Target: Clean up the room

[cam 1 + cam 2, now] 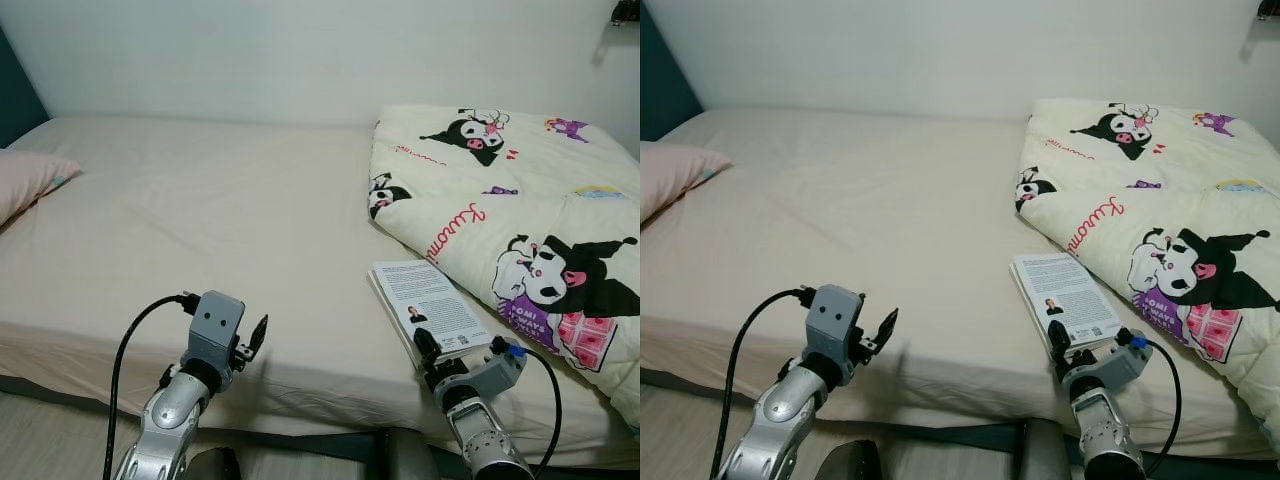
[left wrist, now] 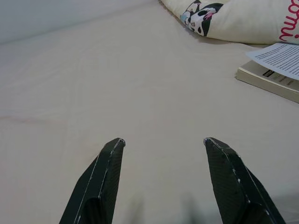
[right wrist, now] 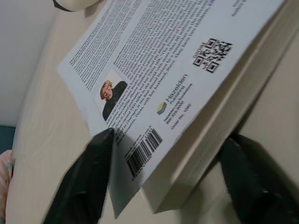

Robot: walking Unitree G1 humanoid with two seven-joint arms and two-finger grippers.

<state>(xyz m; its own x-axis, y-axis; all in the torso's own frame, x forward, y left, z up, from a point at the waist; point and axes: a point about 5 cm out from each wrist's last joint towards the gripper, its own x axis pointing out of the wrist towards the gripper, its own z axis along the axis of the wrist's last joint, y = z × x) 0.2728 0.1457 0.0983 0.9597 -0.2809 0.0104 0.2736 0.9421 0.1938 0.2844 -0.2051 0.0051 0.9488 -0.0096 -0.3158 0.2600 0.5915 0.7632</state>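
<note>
My right gripper [image 3: 163, 186] has its 2 fingers spread around the near corner of the book [image 1: 428, 305], 1 over the back cover and 1 under the page block, not yet squeezed shut as far as I can judge. My left gripper [image 2: 163, 179] hovers with its 2 fingers apart over bare sheet, well to the left of the book and holding nothing.

The book lies back cover up near the front edge of the bed [image 1: 200, 220], its far end just beside the folded cartoon-print quilt [image 1: 520, 200]. A pink pillow [image 1: 25, 180] sits far to the book's left.

I judge the tidying barely begun: the book is still on the mattress, and the quilt is bunched to 1 side.

I count 1 book, 1 quilt, 1 pillow, 2 grippers
</note>
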